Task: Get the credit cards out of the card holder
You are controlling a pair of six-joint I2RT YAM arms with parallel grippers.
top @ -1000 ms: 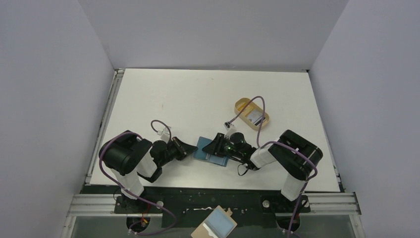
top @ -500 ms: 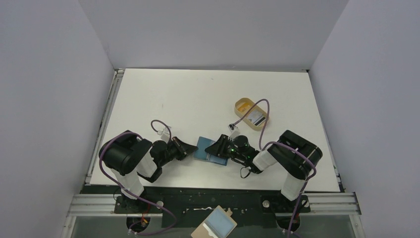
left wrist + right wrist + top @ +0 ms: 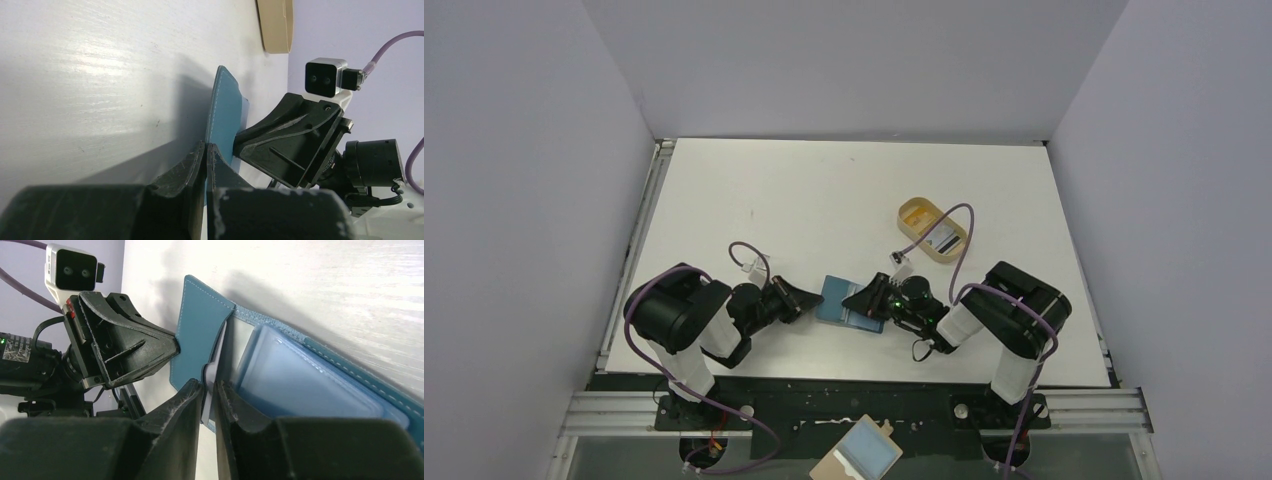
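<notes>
Partly done: one pale grey-white plastic credit card (image 3: 941,240) in the tan oval tray (image 3: 903,210), upper right. Mid-frame, squeezing the open teal-blue folding card holder (image 3: 832,300) with the closed left gripper (image 3: 206,146); another thin pale card (image 3: 216,360) is between the slightly open fingers of the right gripper (image 3: 210,385). Left to do: pull it free.

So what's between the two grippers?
The card holder, in the top view. The left gripper pinches its flap; the right gripper is slightly open around a card at its pocket.
</notes>
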